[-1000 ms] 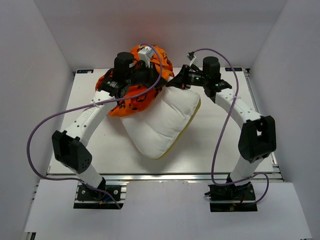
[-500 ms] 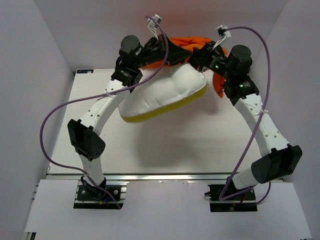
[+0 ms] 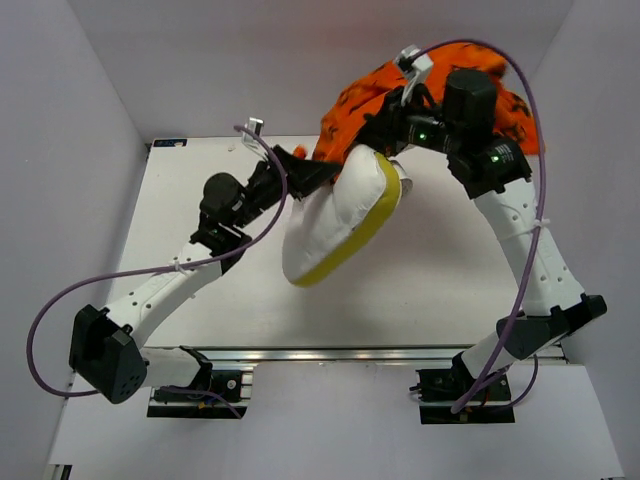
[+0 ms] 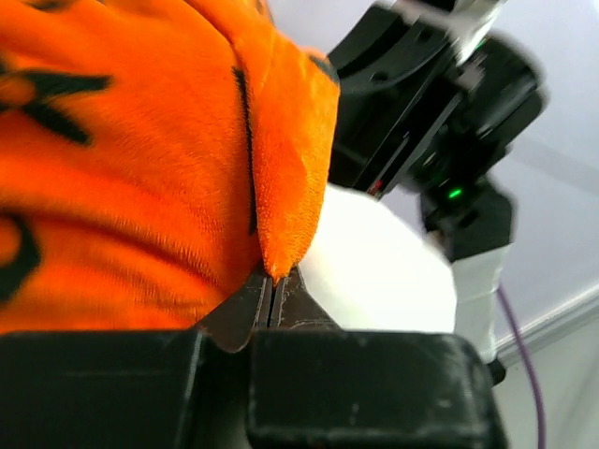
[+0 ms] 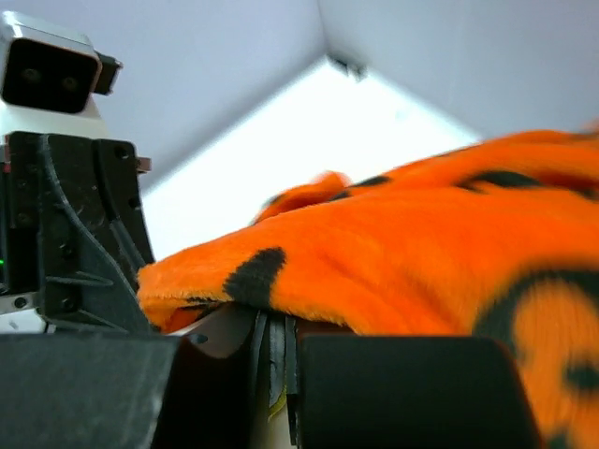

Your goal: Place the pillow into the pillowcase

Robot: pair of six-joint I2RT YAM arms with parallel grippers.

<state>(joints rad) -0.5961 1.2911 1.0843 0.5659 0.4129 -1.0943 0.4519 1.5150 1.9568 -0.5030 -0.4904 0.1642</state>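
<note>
The orange pillowcase (image 3: 365, 95) with black motifs is held up above the far edge of the table, bunched by the top of the cream-white pillow (image 3: 325, 225). The pillow hangs tilted, its yellow band (image 3: 365, 230) facing right and its lower end near the table. My left gripper (image 3: 318, 178) is shut on an edge of the pillowcase (image 4: 281, 187), with the white pillow (image 4: 374, 271) just behind it. My right gripper (image 3: 388, 130) is shut under the pillowcase (image 5: 421, 243), pinching its hem at the jaws (image 5: 278, 351). Most of the pillow's top is in plain view.
The white table (image 3: 450, 270) is boxed in by white walls at the back and both sides. A metal rail (image 3: 330, 352) runs along the near edge. Purple cables (image 3: 60, 300) loop off both arms. The left arm's camera head (image 5: 47, 70) sits close to the right gripper.
The right arm has swung right with the case and pillow. The left gripper has risen and the right one more. The pillow has turned from lying across to hanging steeply, yellow band to the right.
</note>
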